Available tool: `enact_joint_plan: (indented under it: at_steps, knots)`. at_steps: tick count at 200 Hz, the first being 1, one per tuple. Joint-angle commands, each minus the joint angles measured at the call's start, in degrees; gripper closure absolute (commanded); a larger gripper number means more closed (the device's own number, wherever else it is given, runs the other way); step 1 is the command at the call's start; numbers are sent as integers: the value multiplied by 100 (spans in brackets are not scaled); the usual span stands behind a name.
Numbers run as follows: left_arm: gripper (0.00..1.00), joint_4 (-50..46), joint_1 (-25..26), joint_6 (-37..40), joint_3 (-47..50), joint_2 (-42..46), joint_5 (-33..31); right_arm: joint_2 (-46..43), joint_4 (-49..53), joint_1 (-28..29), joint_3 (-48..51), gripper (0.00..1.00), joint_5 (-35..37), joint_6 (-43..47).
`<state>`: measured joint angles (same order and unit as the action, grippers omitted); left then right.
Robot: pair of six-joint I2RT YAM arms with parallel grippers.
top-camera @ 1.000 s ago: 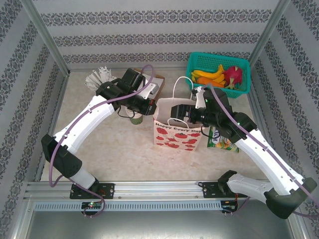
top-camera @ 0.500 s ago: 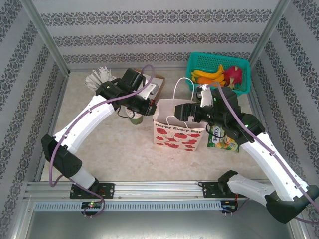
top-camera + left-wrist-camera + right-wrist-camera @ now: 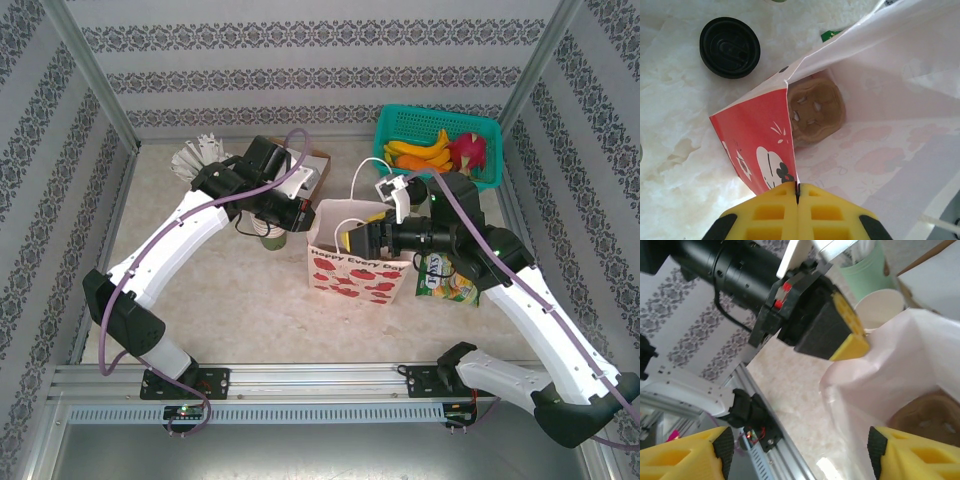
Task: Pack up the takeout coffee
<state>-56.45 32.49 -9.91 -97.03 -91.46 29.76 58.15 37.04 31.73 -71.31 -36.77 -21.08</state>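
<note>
Pinching bag [image 3: 755, 145] rim — left tool [image 3: 797, 210]; lid [image 3: 730, 47] beside, carrier [image 3: 816, 110] inside.

Marbled beige table [image 3: 240, 290] carries strawberry-print bag [image 3: 350, 272] under right gripper [image 3: 348, 240], green packet [image 3: 445, 285] nearby, teal fruit basket [image 3: 400, 125] well apart, and black lid [image 3: 730, 47] near left gripper [image 3: 797, 192].

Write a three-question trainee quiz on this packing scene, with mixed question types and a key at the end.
1. True or false: the left gripper is shut on the rim of the paper bag.
2. What lies at the bottom of the bag? A) a spoon B) a brown cup carrier C) a bottle
3. Fill in: the jaws of the right gripper stand ____ above the bag's mouth.
Key: 1 true; 2 B; 3 open.
</note>
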Motion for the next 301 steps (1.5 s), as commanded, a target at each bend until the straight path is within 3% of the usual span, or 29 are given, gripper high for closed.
enact_joint_plan:
  at_steps: [1,34,59,70,94,115,182,257,301]
  knots:
    - [100,-158,-84,-33,-236,-86,190,-72,-195,243,169,29,-500,-51]
    - [100,-251,-111,-75,-370,-246,195,102,324,604,-228,32,-268,261]
    - [100,-301,-144,-159,-531,-335,216,384,1092,1143,-570,42,1147,965]
    - [100,-323,-162,-184,-570,-346,223,384,1034,1426,-558,46,1894,1192]
    - [100,-341,-218,-238,-615,-359,223,186,581,2168,-193,51,2734,2245]
    - [100,-359,-251,-291,-641,-381,232,132,549,2941,132,51,3683,3412]
    - [100,-407,-261,-375,-782,-537,338,1083,1554,3980,69,47,5516,4988]
    - [100,-453,-260,-372,-835,-592,450,1793,2097,4295,252,46,6175,6039]
    - [100,-457,-254,-330,-826,-592,476,1899,2178,4386,741,43,6122,6436]
